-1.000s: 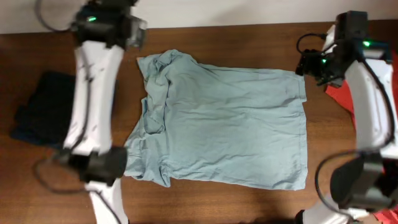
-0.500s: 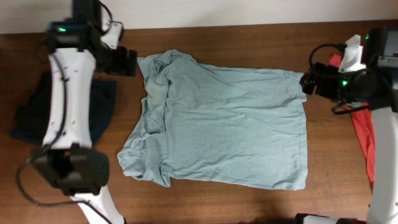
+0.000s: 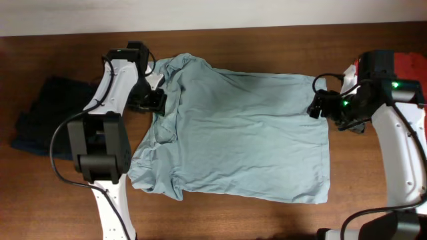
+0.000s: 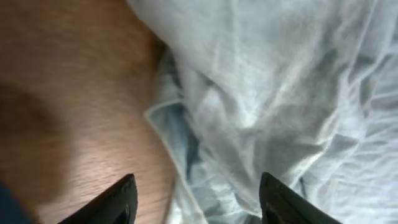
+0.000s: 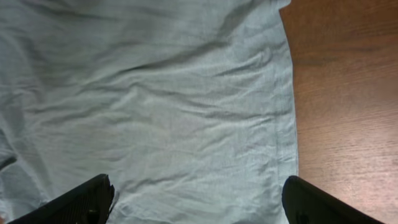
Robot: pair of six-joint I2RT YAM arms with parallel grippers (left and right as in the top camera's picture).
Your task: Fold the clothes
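The pale grey-blue T-shirt (image 3: 253,133) lies spread across the middle of the table (image 3: 220,217), mostly flat, and its left side is rumpled into a ridge of folds running from the far corner down to the near one. My left end effector (image 3: 155,101) is down at that far-left part of the shirt, right by the bunched cloth. From my left wrist I see both fingers (image 4: 118,202) standing apart, one over bare wood and the other over fabric, with the crumpled shirt edge lying between them, not pinched. My right end effector (image 3: 317,107) sits at the right edge of the shirt, towards the far side. It is spread wide, with the fingertips (image 5: 81,199) well apart above smooth, lightly creased cloth, and the hem runs just inside the right one, wood beyond it. A dark navy garment (image 3: 40,117) sits heaped at the left end of the table, apart from the T-shirt. An orange-red shirt (image 3: 408,63) shows at the far right, partly behind my right arm.
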